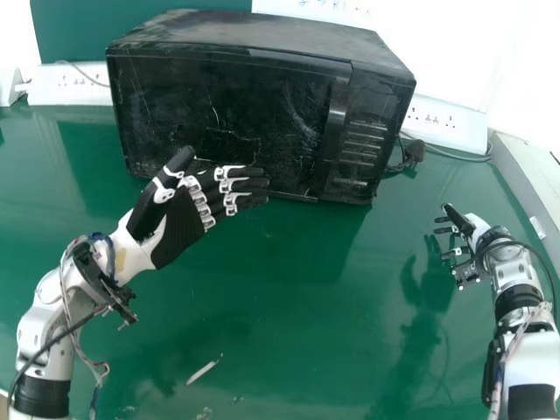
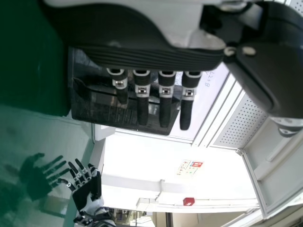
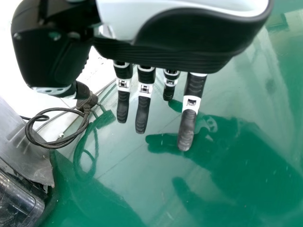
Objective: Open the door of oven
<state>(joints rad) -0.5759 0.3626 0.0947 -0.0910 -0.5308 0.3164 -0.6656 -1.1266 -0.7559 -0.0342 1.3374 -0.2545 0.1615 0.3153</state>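
In your head view the black oven (image 1: 254, 31) sits at the far side of the green table (image 1: 271, 341), its door (image 1: 219, 105) closed, with your left hand (image 1: 182, 229) in front of its lower front—whether it touches, you can't tell—and your right hand (image 1: 475, 227) well apart, off to the oven's right. Look through the left wrist view and you get that hand's fingers straight with gaps between them, plus a red box (image 2: 189, 201) on the wall. Your right wrist view gives you straight, separated fingers over the table, and a looped cable (image 3: 52, 146) beside the oven's corner.
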